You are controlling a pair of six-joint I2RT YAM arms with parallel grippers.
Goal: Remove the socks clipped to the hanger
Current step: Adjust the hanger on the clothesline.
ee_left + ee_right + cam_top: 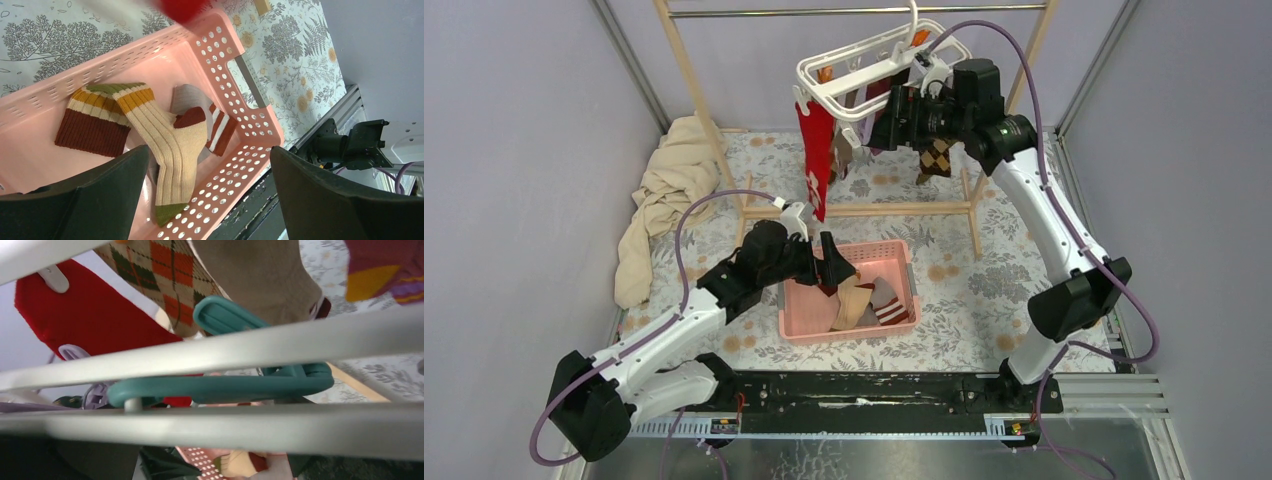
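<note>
- Left pincer (210,150) is spread wide apart with nothing in it, one dark finger (100,200) on each side of its wrist view.
- Straight below it is the pink basket (250,120), which already has socks in it. A cream ribbed sock (175,145) with an olive toe lies right under the gap. Its rust and mustard striped cuff (92,125) is off toward the left finger, and a grey and red sock (215,125) is tucked behind the cream one.
- The red sock (816,150) dangles just above and behind that pincer, clipped to the hanger (874,55).
- Right pincer (892,120) is up at the hanger's right side, in among the hanging socks. It's wide apart.
- Its camera peers through the white bars. There's a teal clip (225,385) right in front, with an argyle sock (170,275) and a beige sock (260,280) just past it.
- The hanger hangs tilted from the metal rail (854,12).
- A beige cloth (664,195) is heaped well off to the left of the left pincer.
</note>
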